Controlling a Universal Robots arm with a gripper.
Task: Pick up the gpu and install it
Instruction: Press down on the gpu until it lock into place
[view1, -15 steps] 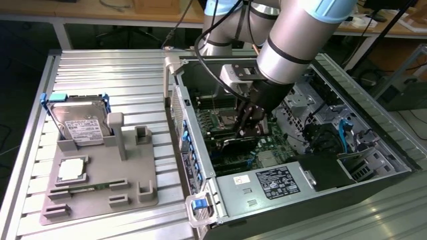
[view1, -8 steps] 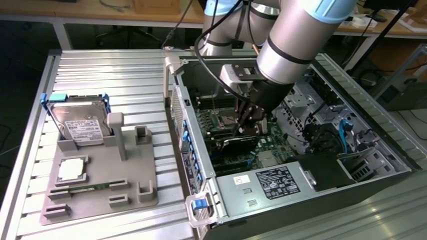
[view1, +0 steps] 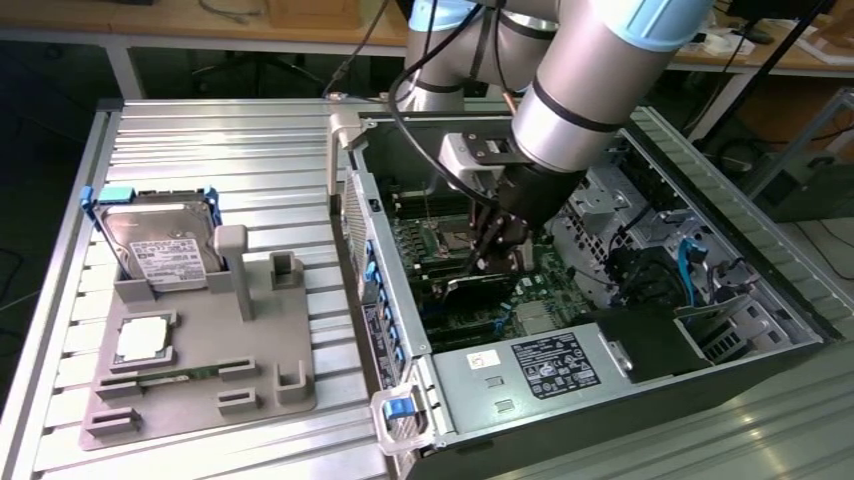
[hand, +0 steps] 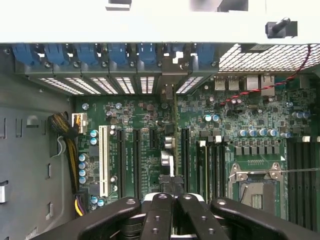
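gripper: fingers together, gripping gpu | arm reaching down into computer case, above motherboard

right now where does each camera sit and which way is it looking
Exterior view: sits above and off the arm, looking down at the open computer case and grey parts tray; shows the robot arm reaching into the case.
Wrist view: sits on the wrist, facing the motherboard; shows the shut gripper with the gpu edge-on.
Shared: motherboard, gripper.
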